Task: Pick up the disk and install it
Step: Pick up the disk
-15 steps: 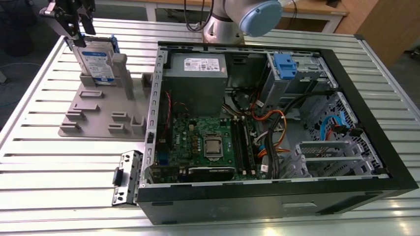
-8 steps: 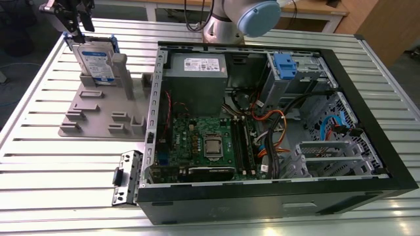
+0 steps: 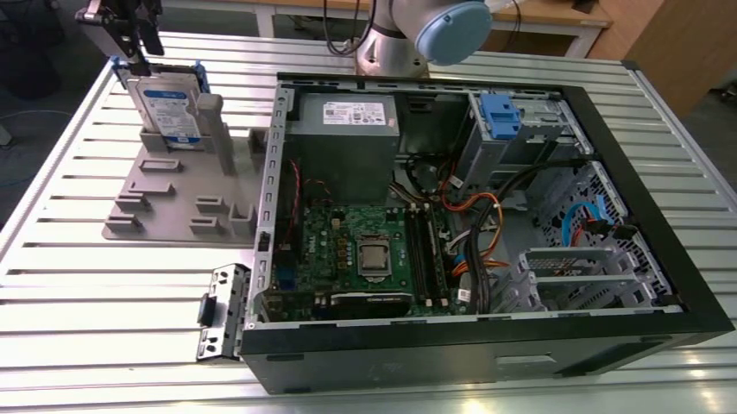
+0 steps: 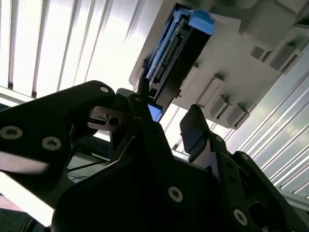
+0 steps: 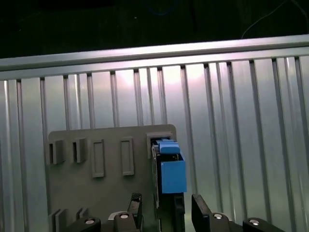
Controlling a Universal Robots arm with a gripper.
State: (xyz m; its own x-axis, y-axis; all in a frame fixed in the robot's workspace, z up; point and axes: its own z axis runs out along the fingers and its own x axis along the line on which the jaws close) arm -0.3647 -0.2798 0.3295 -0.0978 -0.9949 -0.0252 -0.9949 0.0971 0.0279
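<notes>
The slatted metal table (image 3: 69,293) carries an open computer case (image 3: 461,354) across the middle and right of the exterior view. A grey drive cage (image 3: 507,142) with a blue tab sits in the case's upper right corner. Beside the case, in the upper left of that frame, lies a grey holder plate (image 3: 150,207). The disk (image 3: 169,103) stands on edge in one of its slots, well apart from the cage. Its long axis is nearly upright and its labelled face is turned toward the lower right of the frame. The gripper (image 3: 138,56) hangs directly over the disk's upper end, at the top left corner of the exterior view. In the first wrist view the disk is seen edge-on, with its blue side rail (image 5: 173,176) rising from the bottom centre of the frame. The fingers (image 5: 200,212) stand spread, one on each side of that thin edge, and a gap shows beside the one at the lower left. They do not appear pressed onto the disk. The disk thus seems to lie straight ahead of the fingers and between them, broad faces toward the pads, seated in the holder and not yet pinched.
</notes>
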